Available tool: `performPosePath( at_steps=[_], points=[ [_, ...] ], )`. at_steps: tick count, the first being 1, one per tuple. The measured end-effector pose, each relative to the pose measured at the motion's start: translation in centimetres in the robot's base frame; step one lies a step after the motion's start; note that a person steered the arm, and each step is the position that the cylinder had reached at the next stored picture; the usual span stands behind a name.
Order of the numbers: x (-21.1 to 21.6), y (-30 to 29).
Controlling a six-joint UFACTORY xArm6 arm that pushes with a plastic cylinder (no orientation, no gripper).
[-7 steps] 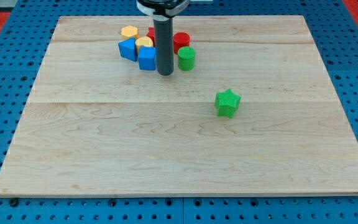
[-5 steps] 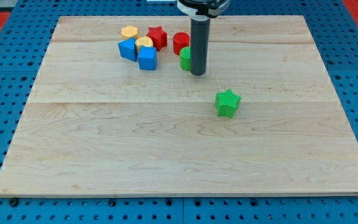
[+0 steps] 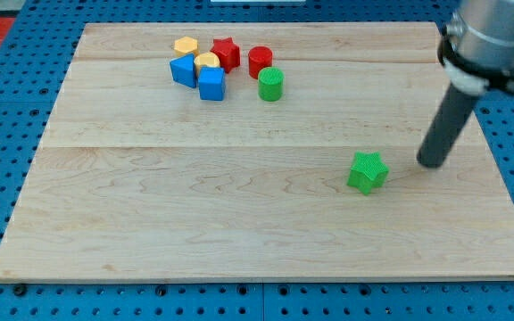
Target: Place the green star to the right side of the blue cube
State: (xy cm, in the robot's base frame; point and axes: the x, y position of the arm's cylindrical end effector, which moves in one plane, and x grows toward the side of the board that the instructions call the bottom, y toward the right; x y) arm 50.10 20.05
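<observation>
A: Far off to the left of the tip and up toward the view's top sat the cluster: a blue block (image 3: 183, 69) of unclear shape, a yellow block (image 3: 186, 45), another yellow one (image 3: 207, 61), the blue cube (image 3: 211, 84), a red star (image 3: 227, 53), a red cylinder (image 3: 260, 61) and a green cylinder (image 3: 270, 84).

B: And the green star (image 3: 368, 171)?

A: Alone on the table (image 3: 239, 232), near the tip and just left of and below it, apart from it. The tip (image 3: 431, 164) stood on the star's right.

B: What of a claw?

A: The arm carried none, only the rod, so it held nothing and had nothing to open.

B: Where did the risk lie?

A: A push from that side would likely send the star leftward, which suited, but the cube lay well up and left. An off-centre contact on a star's points could spin it and let it slip off the rod. Worse, the green cylinder stood just right of the cube, roughly where the star belonged; driving in hard would probably knock it, or the cube, out of place.
</observation>
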Motion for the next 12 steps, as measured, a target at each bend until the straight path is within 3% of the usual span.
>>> performPosePath(
  at_steps=[1, 2, 3, 4, 5, 6, 7, 9, 10, 12],
  points=[
    [2.3, -5.4],
    [-5.8, -12.2],
    [-5.1, -11.7],
    [-4.6, -6.1],
    [-8.6, -3.7],
    [-11.8, -11.0],
    [-11.0, -17.2],
    [-10.7, -19.9],
    [-8.0, -19.7],
    [-8.7, -21.9]
  ],
)
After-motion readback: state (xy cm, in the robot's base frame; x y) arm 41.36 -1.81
